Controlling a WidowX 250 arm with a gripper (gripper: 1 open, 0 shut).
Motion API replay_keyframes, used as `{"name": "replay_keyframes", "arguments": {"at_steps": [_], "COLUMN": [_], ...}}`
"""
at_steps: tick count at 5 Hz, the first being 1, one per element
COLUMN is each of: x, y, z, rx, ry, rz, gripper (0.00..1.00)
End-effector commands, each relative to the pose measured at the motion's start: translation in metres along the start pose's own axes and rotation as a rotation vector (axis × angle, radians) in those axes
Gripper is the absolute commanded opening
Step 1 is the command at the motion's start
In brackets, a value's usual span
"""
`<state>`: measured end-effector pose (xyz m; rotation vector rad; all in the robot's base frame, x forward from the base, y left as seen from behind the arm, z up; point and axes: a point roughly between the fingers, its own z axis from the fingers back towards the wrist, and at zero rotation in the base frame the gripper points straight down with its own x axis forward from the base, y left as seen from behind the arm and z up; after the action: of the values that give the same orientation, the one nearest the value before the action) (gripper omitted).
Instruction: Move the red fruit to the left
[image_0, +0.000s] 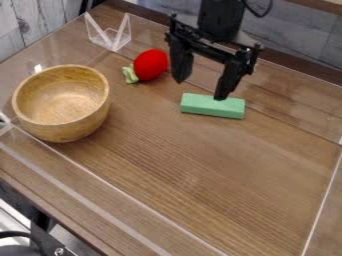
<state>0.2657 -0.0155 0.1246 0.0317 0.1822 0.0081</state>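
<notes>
The red fruit (150, 65) is a small bright red strawberry-like toy with a green leafy end pointing left. It lies on the wooden table (201, 170) behind and right of the wooden bowl. My black gripper (203, 80) hangs open and empty just right of the fruit, its left finger (178, 63) close beside it. Its right finger (230, 80) is above the flat green block (214, 105).
A wooden bowl (60, 101) stands at the left. A flat green rectangular block lies at centre right. A clear plastic stand (110, 33) is at the back left. Low clear walls (160, 215) edge the table.
</notes>
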Motion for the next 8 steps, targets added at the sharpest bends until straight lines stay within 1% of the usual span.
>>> {"name": "replay_keyframes", "arguments": {"at_steps": [1,2,3,4,5,6,7,8], "x": [0.005,0.011,0.016,0.024,0.022,0.013,0.013,0.014], "y": [0.013,0.023,0.029,0.036,0.036,0.015,0.011,0.008], "z": [0.004,0.009,0.015,0.019,0.019,0.023,0.029,0.034], "rx": [0.01,0.009,0.001,-0.025,-0.041,-0.031,-0.042,-0.052], "ry": [-0.059,-0.083,-0.102,-0.122,-0.119,-0.103,-0.121,-0.14], "rz": [-0.003,0.02,0.025,0.102,0.148,0.063,0.095,0.128], "gripper": [1.0,1.0,1.0,1.0,1.0,0.0,1.0,1.0]}}
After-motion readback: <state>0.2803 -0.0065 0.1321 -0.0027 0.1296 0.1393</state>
